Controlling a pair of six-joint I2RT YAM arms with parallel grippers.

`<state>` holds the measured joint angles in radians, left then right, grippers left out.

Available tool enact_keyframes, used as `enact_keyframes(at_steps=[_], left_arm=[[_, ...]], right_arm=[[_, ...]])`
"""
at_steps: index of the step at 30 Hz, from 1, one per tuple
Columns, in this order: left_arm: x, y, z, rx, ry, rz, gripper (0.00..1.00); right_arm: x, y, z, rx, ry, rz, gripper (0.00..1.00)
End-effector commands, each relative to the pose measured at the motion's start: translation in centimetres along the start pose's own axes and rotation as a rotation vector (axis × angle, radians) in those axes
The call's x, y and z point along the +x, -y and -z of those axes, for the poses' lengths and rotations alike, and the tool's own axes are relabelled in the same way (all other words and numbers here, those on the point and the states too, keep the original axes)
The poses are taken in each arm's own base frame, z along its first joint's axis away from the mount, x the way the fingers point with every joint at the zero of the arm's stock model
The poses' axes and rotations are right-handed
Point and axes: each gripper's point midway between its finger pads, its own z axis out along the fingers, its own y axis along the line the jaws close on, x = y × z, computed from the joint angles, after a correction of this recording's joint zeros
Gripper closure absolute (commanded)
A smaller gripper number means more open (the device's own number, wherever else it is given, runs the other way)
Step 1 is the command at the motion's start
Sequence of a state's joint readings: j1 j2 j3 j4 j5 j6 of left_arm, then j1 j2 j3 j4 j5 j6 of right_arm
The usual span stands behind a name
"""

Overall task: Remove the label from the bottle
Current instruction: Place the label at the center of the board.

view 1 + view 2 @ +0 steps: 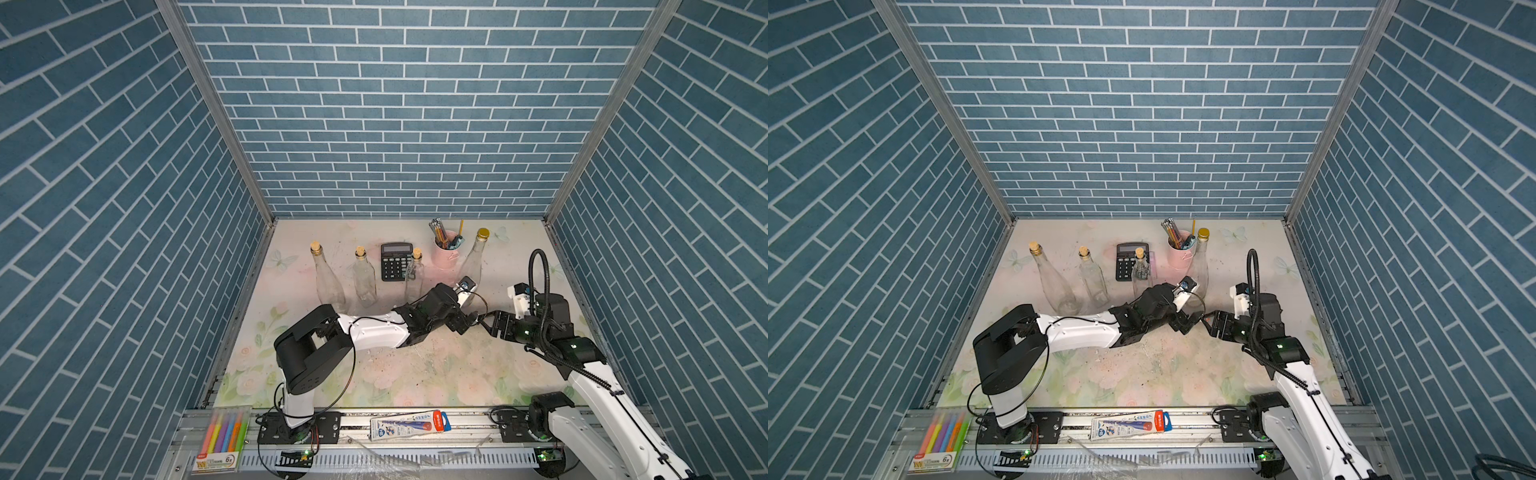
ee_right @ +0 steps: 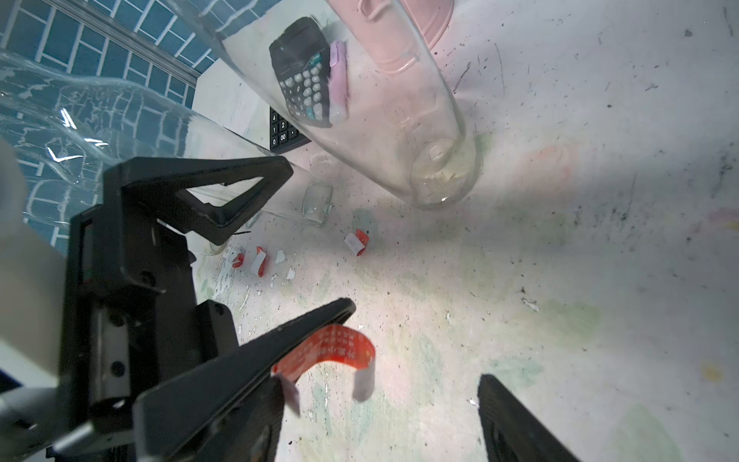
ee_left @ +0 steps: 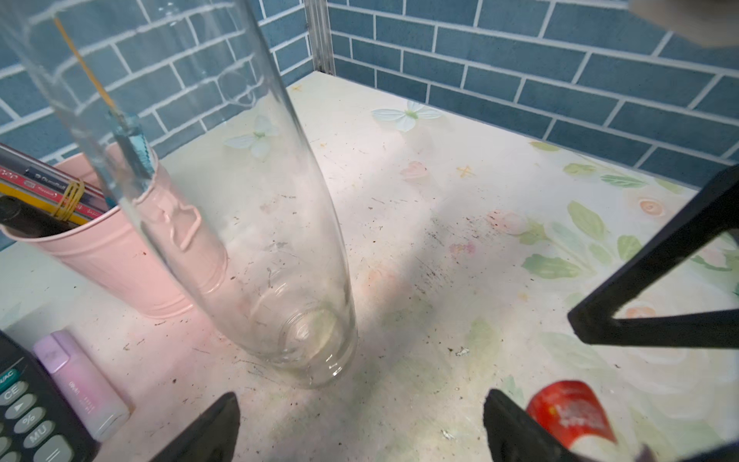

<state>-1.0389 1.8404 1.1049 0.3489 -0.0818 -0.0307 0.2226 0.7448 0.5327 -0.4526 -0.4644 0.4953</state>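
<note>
The bottle (image 1: 473,262) (image 1: 1200,266) is tall clear glass with a gold cap. It stands upright by the pink bucket, and its bare wall (image 3: 280,240) shows no label. My left gripper (image 3: 362,400) is open just short of the bottle's base, with nothing between its fingers. A curled red label (image 2: 332,350) (image 3: 572,412) clings to the outer side of one left finger (image 2: 304,328). My right gripper (image 2: 380,384) is open, and the label and that finger lie between its jaws. In both top views the two grippers (image 1: 467,322) (image 1: 486,322) meet tip to tip in front of the bottle.
Torn red-and-white label scraps (image 2: 357,241) lie on the floral table. Three corked glass bottles (image 1: 328,278) (image 1: 363,278) (image 1: 414,278), a calculator (image 1: 397,262) and a pink pencil bucket (image 1: 444,255) line the back. A purple marker (image 3: 80,384) lies beside the calculator.
</note>
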Motion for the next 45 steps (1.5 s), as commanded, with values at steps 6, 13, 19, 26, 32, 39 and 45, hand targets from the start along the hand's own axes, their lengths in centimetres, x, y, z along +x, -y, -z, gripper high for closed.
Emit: enact_keyframes(at_steps=[6, 13, 19, 26, 32, 39, 45], left_arm=[[-1.9, -0.3, 2.2, -0.008, 0.065, 0.016, 0.04], [-0.6, 1.0, 4.2, 0.077, 0.075, -0.076, 0.11], [-0.9, 5.1, 4.8, 0.188, 0.113, -0.227, 0.3], [-3.1, 6.7, 5.3, 0.202, 0.199, -0.231, 0.36], [-2.3, 6.2, 4.4, 0.169, 0.159, -0.248, 0.61], [-2.2, 5.9, 3.8, 0.145, 0.152, -0.257, 0.62], [-2.5, 5.8, 3.5, 0.133, 0.152, -0.261, 0.91]], right_arm=[[-1.6, 0.2, 0.8, 0.061, 0.02, -0.135, 0.21], [-0.7, 1.7, 1.4, 0.158, -0.113, -0.281, 0.21], [-0.6, 0.4, 1.4, 0.096, -0.154, -0.29, 0.2], [-0.3, -0.7, 1.4, 0.031, -0.169, -0.298, 0.2], [-0.8, -1.6, 1.8, -0.007, -0.152, -0.29, 0.21], [-0.9, -2.4, 2.1, -0.04, -0.146, -0.283, 0.22], [-0.8, -2.3, 2.3, -0.033, -0.138, -0.287, 0.22]])
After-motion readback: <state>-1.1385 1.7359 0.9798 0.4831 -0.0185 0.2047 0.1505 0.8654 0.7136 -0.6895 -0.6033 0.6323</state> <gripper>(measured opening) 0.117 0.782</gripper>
